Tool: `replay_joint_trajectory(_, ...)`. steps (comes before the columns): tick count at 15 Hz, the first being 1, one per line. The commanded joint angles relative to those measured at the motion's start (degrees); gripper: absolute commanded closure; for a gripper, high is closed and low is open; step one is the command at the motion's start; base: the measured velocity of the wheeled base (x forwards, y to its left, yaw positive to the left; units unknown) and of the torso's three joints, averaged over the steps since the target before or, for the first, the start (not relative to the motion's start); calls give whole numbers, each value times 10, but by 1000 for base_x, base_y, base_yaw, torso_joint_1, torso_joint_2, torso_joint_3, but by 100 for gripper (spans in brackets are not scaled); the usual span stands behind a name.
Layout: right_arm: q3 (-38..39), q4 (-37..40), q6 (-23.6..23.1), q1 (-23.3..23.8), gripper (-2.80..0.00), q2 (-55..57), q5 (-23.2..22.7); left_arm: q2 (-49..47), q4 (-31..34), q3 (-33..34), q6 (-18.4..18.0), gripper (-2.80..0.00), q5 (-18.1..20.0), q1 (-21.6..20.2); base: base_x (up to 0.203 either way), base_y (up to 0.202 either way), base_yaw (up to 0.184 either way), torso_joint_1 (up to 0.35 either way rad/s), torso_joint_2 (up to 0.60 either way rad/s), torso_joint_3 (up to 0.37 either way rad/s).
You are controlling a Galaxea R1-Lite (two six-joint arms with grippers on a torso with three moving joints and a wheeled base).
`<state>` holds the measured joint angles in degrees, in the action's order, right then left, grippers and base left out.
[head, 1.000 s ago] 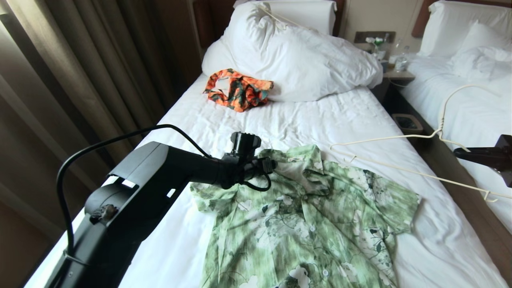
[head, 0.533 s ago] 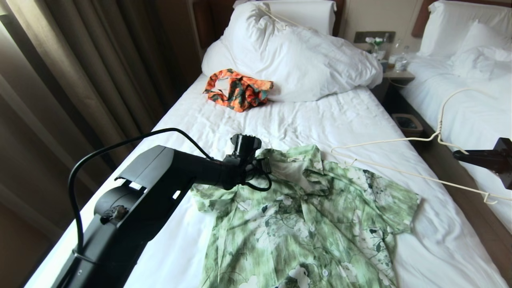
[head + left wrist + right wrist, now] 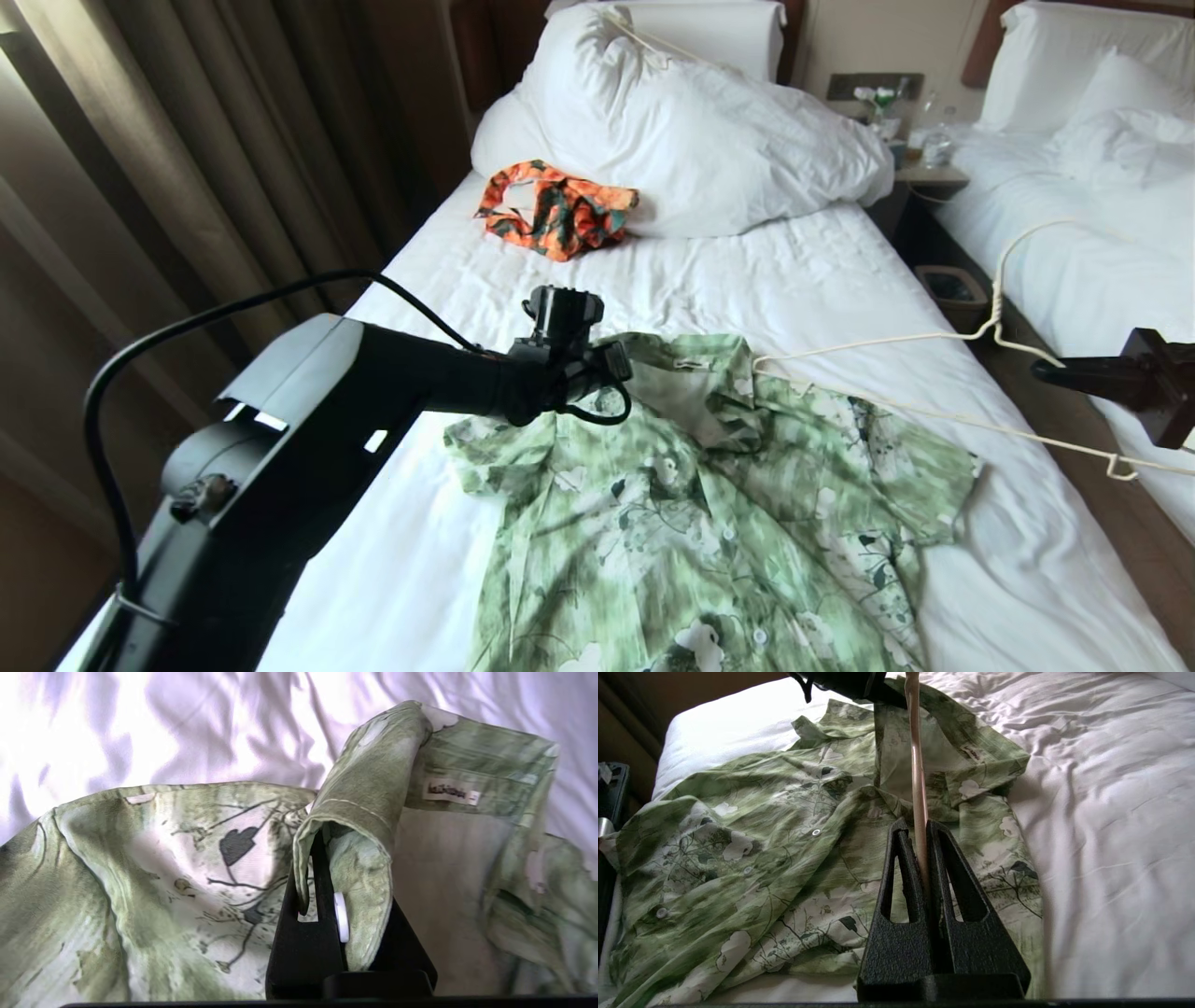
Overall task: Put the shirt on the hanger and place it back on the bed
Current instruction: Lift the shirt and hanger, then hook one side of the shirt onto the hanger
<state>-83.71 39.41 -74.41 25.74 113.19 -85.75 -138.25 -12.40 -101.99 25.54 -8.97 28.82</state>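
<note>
Two claws were clamped: left claw [image 3: 322, 891] pinching the limp green floral cotton shirt [image 3: 709, 523] by its collar on the white-sheeted bed [image 3: 747, 271], right claw [image 3: 922, 858] gripping the stiff, light cream wire hanger [image 3: 934, 401] beside it.

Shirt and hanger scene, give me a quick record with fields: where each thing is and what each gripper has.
shirt: flat on the bed, front up, collar lifted
hanger: held above the bed's right side, one end at the collar
left gripper: shut on the shirt collar edge
right gripper: shut on the hanger
other garment: orange patterned garment near the pillow
</note>
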Motion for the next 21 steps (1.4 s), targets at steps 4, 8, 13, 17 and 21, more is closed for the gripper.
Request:
replay_joint_trajectory(4,-6,2,-1,-69,0,16,-3,121,-1,59,6,0,-3,65,0,0,0,0,0,0)
replay_joint_trajectory(8,-11,4,0,-95,0,25,-4,155,9,66,2,0,-16,127,0,0,0,0,0,0)
replay_joint_trajectory(13,-14,4,0,-104,0,21,-5,170,25,62,-13,0,-64,189,0,0,0,0,0,0)
replay_joint_trajectory(17,-25,5,0,-92,0,13,-10,164,23,69,-13,0,-83,196,0,0,0,0,0,0)
replay_joint_trajectory(21,-26,6,1,-79,0,6,-19,154,18,78,-11,0,-87,189,0,0,0,0,0,0)
